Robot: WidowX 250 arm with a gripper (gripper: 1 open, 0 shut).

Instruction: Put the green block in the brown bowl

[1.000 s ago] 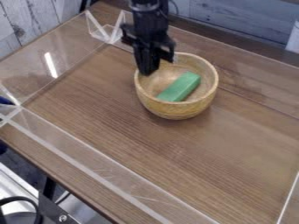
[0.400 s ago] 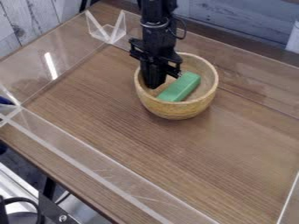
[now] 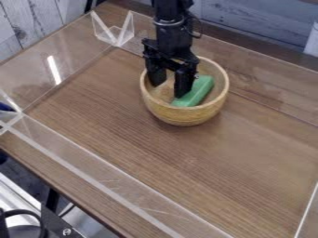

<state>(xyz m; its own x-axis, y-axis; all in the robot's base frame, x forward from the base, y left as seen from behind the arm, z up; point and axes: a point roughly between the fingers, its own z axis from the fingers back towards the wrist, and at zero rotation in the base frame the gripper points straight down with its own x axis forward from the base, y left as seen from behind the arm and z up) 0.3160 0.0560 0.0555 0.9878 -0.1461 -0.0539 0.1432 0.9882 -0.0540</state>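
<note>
The brown bowl (image 3: 170, 113) sits on the wooden table a little behind its middle. Inside it the green block (image 3: 202, 90) lies slanted against the right inner wall. My gripper (image 3: 170, 82) points straight down into the left half of the bowl. It is open, and its dark fingers (image 3: 152, 76) are spread apart. The right finger stands just beside the block's near end, and nothing is held between the two. The bowl's floor under the gripper is hidden.
Clear acrylic walls (image 3: 50, 139) fence the wooden table (image 3: 187, 172) on the left, front and back. A small clear plastic stand (image 3: 114, 31) sits at the back left, behind the bowl. A white plank wall (image 3: 32, 23) lies beyond.
The jaws have gone from shut to open over the bowl. The arm has hardly shifted, and the green block still lies in the bowl.
</note>
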